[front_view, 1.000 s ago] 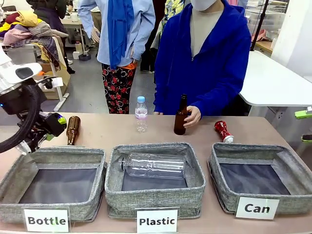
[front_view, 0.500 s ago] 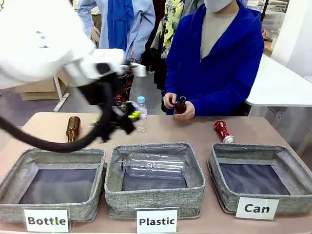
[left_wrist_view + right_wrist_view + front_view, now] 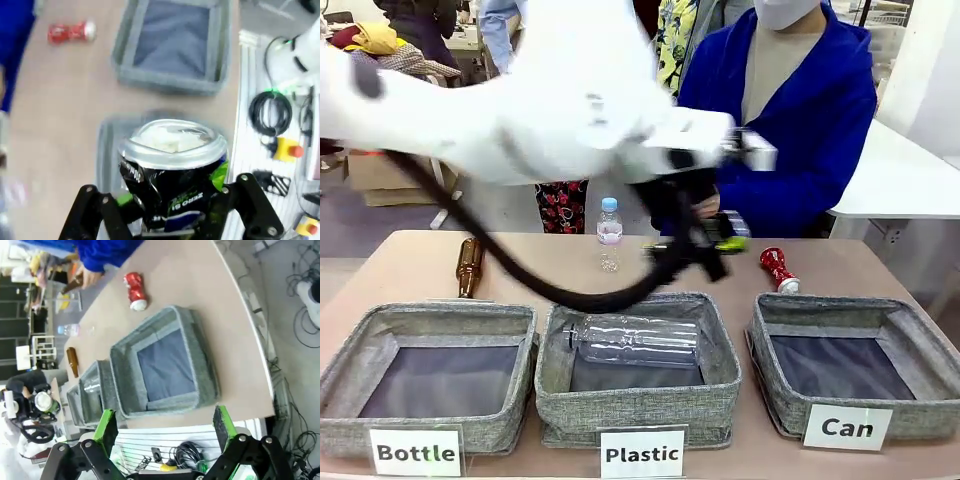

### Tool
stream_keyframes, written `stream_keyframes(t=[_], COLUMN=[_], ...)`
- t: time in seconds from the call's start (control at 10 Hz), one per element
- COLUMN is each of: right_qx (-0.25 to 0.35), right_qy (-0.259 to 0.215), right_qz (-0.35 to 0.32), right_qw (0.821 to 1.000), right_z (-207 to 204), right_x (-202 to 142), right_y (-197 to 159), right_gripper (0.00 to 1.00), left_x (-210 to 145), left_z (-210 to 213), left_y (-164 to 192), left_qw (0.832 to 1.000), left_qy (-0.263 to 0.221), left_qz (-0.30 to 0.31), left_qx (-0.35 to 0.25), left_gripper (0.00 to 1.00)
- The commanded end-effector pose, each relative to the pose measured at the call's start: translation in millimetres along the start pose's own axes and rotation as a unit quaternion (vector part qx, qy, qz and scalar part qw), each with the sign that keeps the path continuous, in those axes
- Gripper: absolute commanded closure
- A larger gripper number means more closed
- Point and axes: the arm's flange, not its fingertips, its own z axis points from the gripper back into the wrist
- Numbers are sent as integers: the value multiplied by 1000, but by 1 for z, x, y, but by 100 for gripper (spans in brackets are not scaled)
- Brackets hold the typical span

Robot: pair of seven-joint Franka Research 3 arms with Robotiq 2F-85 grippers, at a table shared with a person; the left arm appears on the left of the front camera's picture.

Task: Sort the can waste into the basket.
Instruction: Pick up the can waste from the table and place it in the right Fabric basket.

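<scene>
Within the last second the left arm has been swung from the desk's left end, past the middle, to a spot above the far right corner of the "Plastic" basket (image 3: 638,305). The left gripper (image 3: 172,187) is clamped on the black can (image 3: 172,150), which is held by its sides with a silver end turned toward the wrist camera. The can is dented, so a firm but shallow hold is judged likely. In the wrist view the "Can" basket (image 3: 170,84) is seen ahead of the gripper with nothing in it, and the arm is heavily blurred in the front view, so the carry is taken to be under way and not yet finished. What is judged to remain for this can is the last stretch to the right, until it hangs over the dark lining and not over the rim between the two baskets.

The red can (image 3: 778,268) is left lying on the desk (image 3: 880,265) just beyond the "Can" basket (image 3: 850,310), where it lay a second ago, so half the sorting is still to be done. The right gripper (image 3: 165,432) is held wide apart and carries nothing, off the desk's edge near that basket.
</scene>
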Motion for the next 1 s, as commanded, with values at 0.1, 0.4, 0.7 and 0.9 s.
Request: stream_keyframes(t=[0.1,0.4,0.7,0.9], right_qx=[-14,16,-17,-17], right_qy=[13,7,19,19], right_qz=[47,79,41,41], right_qw=[999,997,999,999], right_z=[19,43,27,27], right_x=[-33,-59,-38,-38], right_y=[-22,-54,-28,-28], right_gripper=[0,0,0,0], left_x=[136,182,176,169], left_z=[-77,-170,-206,-204], left_y=[-12,-19,-34,-30], left_qw=[981,966,966,968], left_qy=[-37,-47,-25,-9], left_qz=[-187,-234,-244,-240], left_qx=[33,95,82,73], left_gripper=[100,100,100,69])
